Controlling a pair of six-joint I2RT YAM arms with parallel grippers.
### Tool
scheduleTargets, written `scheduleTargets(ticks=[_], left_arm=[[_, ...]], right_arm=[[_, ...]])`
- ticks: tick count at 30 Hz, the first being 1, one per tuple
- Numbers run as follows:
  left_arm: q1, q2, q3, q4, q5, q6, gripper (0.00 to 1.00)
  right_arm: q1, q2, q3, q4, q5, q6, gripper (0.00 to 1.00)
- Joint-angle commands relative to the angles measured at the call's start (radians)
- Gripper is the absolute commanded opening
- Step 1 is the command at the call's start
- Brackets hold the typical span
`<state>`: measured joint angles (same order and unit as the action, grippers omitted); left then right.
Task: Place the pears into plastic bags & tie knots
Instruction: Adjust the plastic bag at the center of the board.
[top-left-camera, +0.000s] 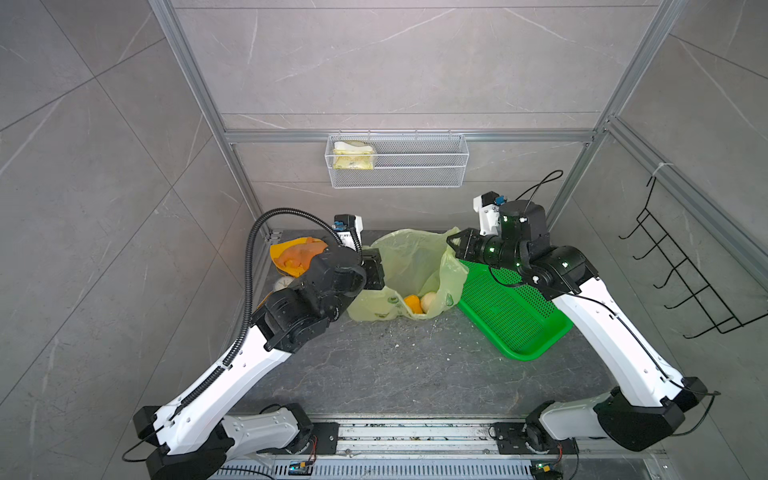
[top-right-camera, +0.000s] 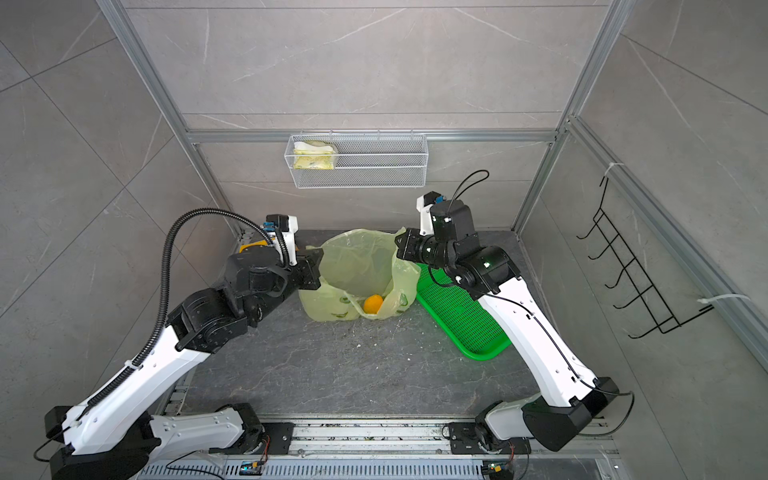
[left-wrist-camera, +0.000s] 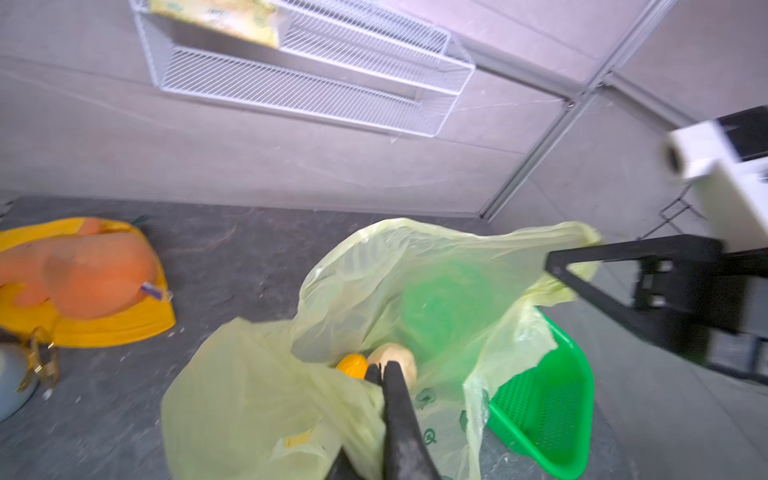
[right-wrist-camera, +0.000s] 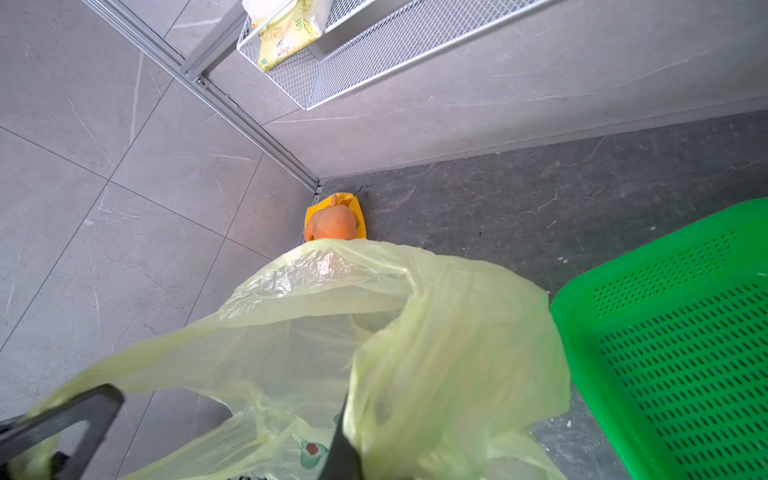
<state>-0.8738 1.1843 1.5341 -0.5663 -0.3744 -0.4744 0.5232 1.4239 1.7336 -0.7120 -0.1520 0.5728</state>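
- Pinching the plastic bag (top-left-camera: 409, 262) from both sides: each gripper has a bit of its rim, and the mouth stands wide open between them, facing up.
- Left gripper (left-wrist-camera: 380, 370): fingers pressed together on the rim film at the bag's left side. In the left wrist view the closed tips sit just in front of the fruit, with film bunched round them.
- Right gripper (top-left-camera: 451, 241): jaws closed on the rim at the bag's right side, where the film is drawn up to a peak. In the right wrist view only a dark sliver of the fingers shows under the film.
- Bag position: rear centre of the dark table (top-left-camera: 415, 374), bottom resting on it, between the two arms.
- Pears: orange pear (top-left-camera: 410, 302) and cream pear (top-left-camera: 429, 301) lie side by side, touching, at the bottom of the bag, seen through the open mouth.
- Green perforated tray (top-left-camera: 511, 320): on the table just right of the bag. The bag's right side lies against its edge and the right arm reaches over it.
- Rear left corner: large orange lump (top-left-camera: 299, 255) on a yellow plate (top-left-camera: 276, 251), behind the left arm.
- Back wall: wire basket (top-left-camera: 415, 174) holding a yellow-and-white packet (top-left-camera: 353, 157) at its left end.
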Motion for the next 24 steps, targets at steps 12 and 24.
scheduleTargets(ticks=[12,24], left_arm=[[0.077,0.136,0.061,0.088,0.251,0.046,0.0],[0.097,0.18,0.134,0.07,0.29,0.036,0.0]], right_arm=[[-0.056,-0.185,-0.051,-0.014,-0.172,-0.139,0.73],[0.222,-0.171,-0.21,0.193,-0.238,-0.22,0.74]])
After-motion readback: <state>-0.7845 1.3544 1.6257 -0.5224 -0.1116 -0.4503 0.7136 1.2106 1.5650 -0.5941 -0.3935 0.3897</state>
